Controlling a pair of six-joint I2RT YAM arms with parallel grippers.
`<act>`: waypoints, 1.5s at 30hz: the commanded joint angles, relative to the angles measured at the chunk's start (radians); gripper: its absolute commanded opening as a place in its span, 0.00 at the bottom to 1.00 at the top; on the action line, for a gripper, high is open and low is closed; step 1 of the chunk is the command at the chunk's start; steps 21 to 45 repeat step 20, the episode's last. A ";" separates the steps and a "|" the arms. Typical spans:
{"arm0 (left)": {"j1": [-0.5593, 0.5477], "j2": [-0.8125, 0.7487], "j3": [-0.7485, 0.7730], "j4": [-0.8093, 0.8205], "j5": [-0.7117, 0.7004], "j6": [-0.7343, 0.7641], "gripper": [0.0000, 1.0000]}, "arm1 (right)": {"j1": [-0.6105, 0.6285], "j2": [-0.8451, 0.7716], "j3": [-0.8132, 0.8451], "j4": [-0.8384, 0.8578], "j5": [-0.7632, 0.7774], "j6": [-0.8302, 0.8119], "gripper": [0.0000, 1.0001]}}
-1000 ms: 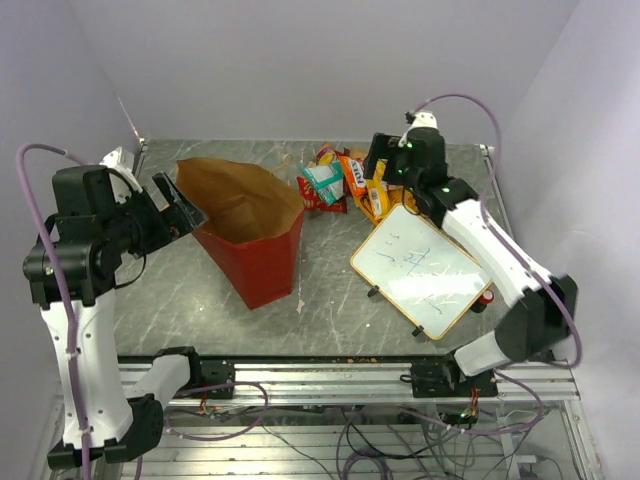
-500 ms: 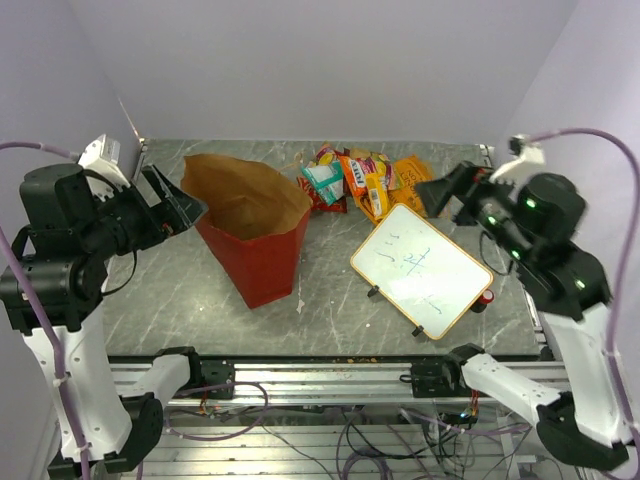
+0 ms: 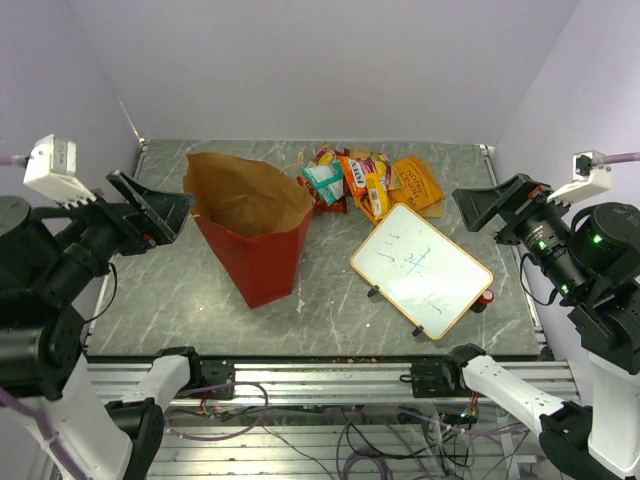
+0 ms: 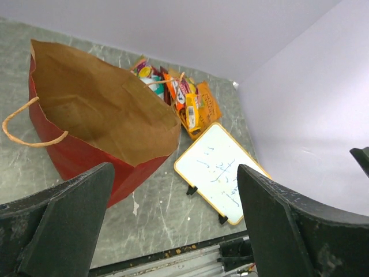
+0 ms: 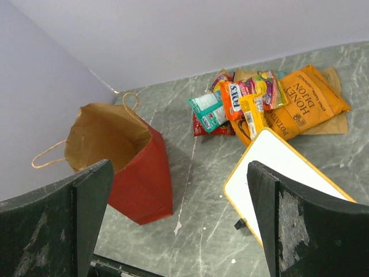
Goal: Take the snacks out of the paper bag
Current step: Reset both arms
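Snacks (image 3: 365,182) lie heaped on the bench (image 3: 180,290) beside the bag (image 3: 255,250) — its visible inside looks empty, so I judge the job done; both jaws released, holding nothing.

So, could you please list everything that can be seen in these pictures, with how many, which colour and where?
paper bag: one, red outside and brown inside, standing open on the left half of the table
snack packets: several, overlapping so the exact count is unclear; red, orange, yellow and one teal; in a pile at the far middle, right of the bag
whiteboard: one, white with a yellow rim, near side of the pile
small item: one, red, at the whiteboard's right corner; too small to identify
table: one, grey marbled, under everything
left gripper: one, black, open, raised at the left edge
right gripper: one, black, open, raised at the right edge
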 commanded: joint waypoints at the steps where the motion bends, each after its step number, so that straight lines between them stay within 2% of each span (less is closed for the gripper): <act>1: 0.007 -0.057 -0.012 0.088 -0.026 -0.030 0.99 | 0.002 0.000 0.012 -0.033 0.043 0.051 1.00; 8: 0.006 -0.099 -0.023 0.083 -0.090 -0.022 0.98 | 0.002 0.044 0.037 -0.079 0.108 0.056 1.00; 15: 0.005 -0.078 0.006 0.032 -0.085 -0.012 0.96 | 0.002 0.088 0.034 -0.087 0.151 0.048 1.00; 20: 0.005 -0.086 -0.021 0.043 -0.086 -0.019 0.97 | 0.003 0.058 -0.004 -0.011 0.090 -0.004 1.00; 45: 0.005 -0.086 -0.021 0.043 -0.086 -0.019 0.97 | 0.003 0.058 -0.004 -0.011 0.090 -0.004 1.00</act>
